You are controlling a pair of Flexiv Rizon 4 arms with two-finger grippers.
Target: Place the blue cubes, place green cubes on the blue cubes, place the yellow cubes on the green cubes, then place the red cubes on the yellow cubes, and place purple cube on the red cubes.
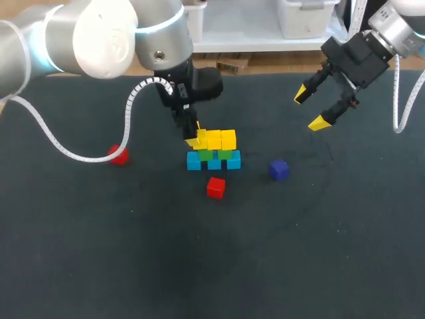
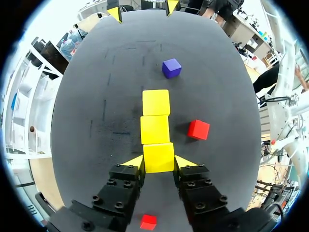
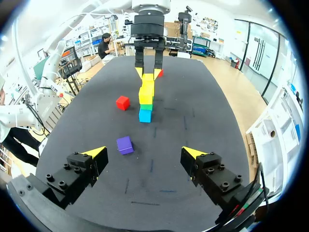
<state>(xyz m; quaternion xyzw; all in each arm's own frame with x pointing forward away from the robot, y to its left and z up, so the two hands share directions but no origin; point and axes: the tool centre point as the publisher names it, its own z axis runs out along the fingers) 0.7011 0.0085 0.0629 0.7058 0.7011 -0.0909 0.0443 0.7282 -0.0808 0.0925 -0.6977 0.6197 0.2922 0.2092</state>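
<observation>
Left hand (image 2: 159, 162) apparently clamps the yellow end cube (image 2: 158, 154) of the stack's top row. The loose red cube (image 1: 215, 188) sits nearer this hand than the wide-open right hand (image 1: 311, 109).

The bench (image 1: 332, 266) has a dark, matt, cloth-like top. The yellow cubes (image 2: 155, 129) look smooth and slightly shiny, like plastic. The left arm (image 1: 99, 33) has a glossy white and satin silver shell.

The left gripper (image 1: 196, 139), clamped on the end yellow cube (image 2: 158, 157), blocks the stack's (image 1: 214, 158) left end; its right end stands open. A red cube (image 1: 215, 187) lies near of it, a purple cube (image 1: 279, 170) to the right, gaps between
</observation>
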